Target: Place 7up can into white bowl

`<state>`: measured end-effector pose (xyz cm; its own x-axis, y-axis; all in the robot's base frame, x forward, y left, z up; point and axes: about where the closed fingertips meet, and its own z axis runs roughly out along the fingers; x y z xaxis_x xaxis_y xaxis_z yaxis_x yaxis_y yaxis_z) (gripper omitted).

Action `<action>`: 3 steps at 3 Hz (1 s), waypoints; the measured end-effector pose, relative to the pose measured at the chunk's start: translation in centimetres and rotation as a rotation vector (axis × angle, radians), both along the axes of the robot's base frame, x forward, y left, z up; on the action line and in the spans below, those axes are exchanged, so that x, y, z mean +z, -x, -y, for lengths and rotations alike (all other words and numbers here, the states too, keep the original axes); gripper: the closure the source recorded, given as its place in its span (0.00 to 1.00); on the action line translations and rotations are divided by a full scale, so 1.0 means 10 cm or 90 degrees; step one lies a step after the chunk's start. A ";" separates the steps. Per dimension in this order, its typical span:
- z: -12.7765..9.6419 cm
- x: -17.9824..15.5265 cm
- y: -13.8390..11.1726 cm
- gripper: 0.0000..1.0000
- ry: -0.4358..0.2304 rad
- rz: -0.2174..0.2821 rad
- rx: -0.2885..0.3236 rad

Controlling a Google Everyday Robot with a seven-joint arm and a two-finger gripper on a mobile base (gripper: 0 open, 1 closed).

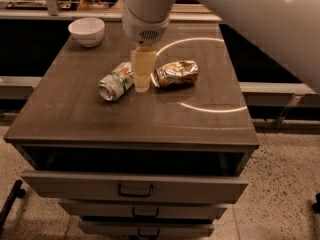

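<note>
7up can: the 7up can (115, 82) lies on its side near the middle of the surface (125, 121), its silver end turned toward the front left corner.
white bowl: the white bowl (86, 31) stands upright at the far left corner, well apart from the can, and we see nothing in it.
pincer: the pincer (142, 84) hangs tip-down between the can and the foil snack bag (176, 73), just beside the can's far end. we cannot tell whether it is open or closed, nor whether it touches the can. it lifts nothing.
step in hand: we judge this to be the approach to the grasp. the can is not yet picked up and the placing has not begun.
next move: we think the pincer must shift a little to the left, come over the can's body, square itself across the round side and close there without nudging the bag. a can lying down may roll, so the closing calls for care. after that come a lift and a carry toward the far left corner.
writing on the can: green and some orange marks on a silver-white side. we can read no brand name.
writing on the bag: shiny gold-brown foil, no legible print.
around them: a bright ring of light (212, 109) lies on the right half of the surface. below, the top drawer (135, 186) stands a little open.
</note>
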<state>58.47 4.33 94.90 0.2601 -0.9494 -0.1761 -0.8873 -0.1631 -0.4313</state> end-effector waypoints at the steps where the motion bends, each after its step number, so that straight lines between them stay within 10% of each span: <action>1: -0.19 -0.21 -0.09 0.00 0.008 0.006 0.030; 3: -0.16 -0.44 -0.23 0.00 0.089 -0.003 0.047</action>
